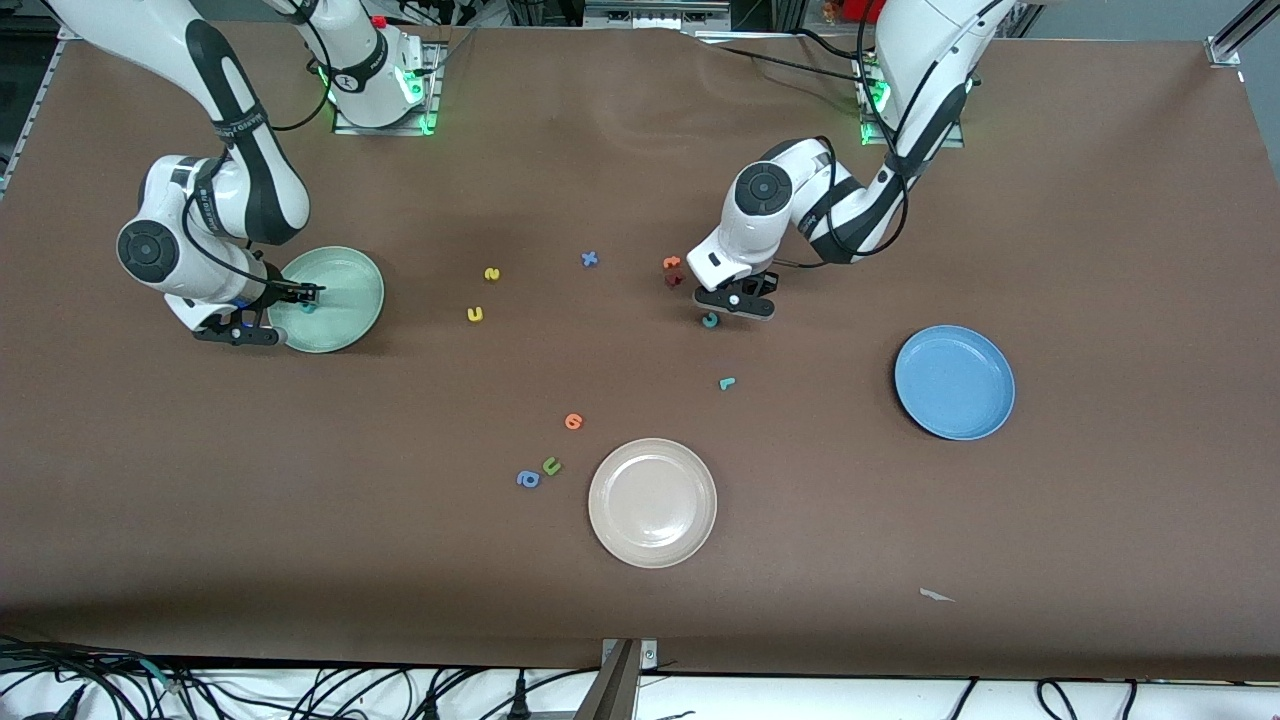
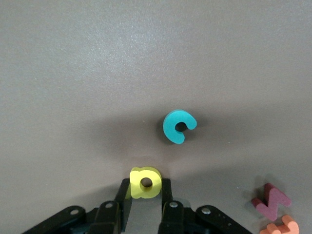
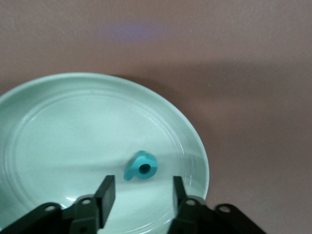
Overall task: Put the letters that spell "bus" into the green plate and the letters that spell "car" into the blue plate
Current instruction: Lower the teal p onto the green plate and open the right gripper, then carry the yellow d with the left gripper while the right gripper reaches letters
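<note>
My left gripper [image 2: 145, 188] is shut on the yellow "a" [image 2: 145, 182], low over the table beside the teal "c" [image 2: 179, 126]. In the front view the left gripper [image 1: 737, 300] is just above that "c" [image 1: 709, 320], and the teal "r" [image 1: 727, 383] lies nearer the camera. My right gripper [image 3: 141, 192] hangs open over the green plate [image 3: 73, 126], where the teal "b" [image 3: 140, 166] lies loose. A yellow letter and a yellow "u" [image 1: 475, 314] lie mid-table. The blue plate [image 1: 954, 382] sits toward the left arm's end.
A beige plate [image 1: 652, 502] sits near the front camera, with a green "u" [image 1: 551, 466], a blue "a" [image 1: 527, 479] and an orange letter [image 1: 573, 421] beside it. A blue "x" [image 1: 590, 259] lies mid-table. Orange [image 1: 672, 263] and dark red [image 1: 674, 280] letters lie by the left gripper.
</note>
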Robot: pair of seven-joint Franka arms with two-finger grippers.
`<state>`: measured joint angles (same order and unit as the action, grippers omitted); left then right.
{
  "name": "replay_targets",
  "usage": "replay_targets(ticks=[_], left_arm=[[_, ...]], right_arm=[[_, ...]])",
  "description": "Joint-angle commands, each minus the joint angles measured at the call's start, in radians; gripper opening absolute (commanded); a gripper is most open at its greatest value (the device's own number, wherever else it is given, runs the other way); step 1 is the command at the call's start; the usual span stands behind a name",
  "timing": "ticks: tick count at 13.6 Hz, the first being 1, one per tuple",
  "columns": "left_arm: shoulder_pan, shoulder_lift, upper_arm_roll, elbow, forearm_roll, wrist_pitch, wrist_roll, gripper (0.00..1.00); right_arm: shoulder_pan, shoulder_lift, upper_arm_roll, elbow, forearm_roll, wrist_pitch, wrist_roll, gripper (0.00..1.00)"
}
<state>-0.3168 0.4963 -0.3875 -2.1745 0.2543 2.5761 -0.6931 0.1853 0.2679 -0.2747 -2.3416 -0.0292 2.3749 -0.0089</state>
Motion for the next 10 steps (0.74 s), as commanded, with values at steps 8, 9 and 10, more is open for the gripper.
replay_targets(ticks=[8, 9, 10], left_arm=[[0.113, -0.082, -0.013, 0.015, 0.020, -0.141, 0.087, 0.20], [0.146, -0.093, -0.019, 0.021, 0.019, -0.172, 0.115, 0.20], [0.175, -0.104, -0.019, 0.027, 0.019, -0.194, 0.144, 0.20]], right_arm=[[0.005, -0.119, 0.280, -0.002, 0.102, -0.071, 0.375, 0.97], [0.005, -0.118, 0.323, -0.001, 0.129, -0.059, 0.388, 0.97], [0.005, -0.115, 0.368, -0.002, 0.132, -0.039, 0.391, 0.97]])
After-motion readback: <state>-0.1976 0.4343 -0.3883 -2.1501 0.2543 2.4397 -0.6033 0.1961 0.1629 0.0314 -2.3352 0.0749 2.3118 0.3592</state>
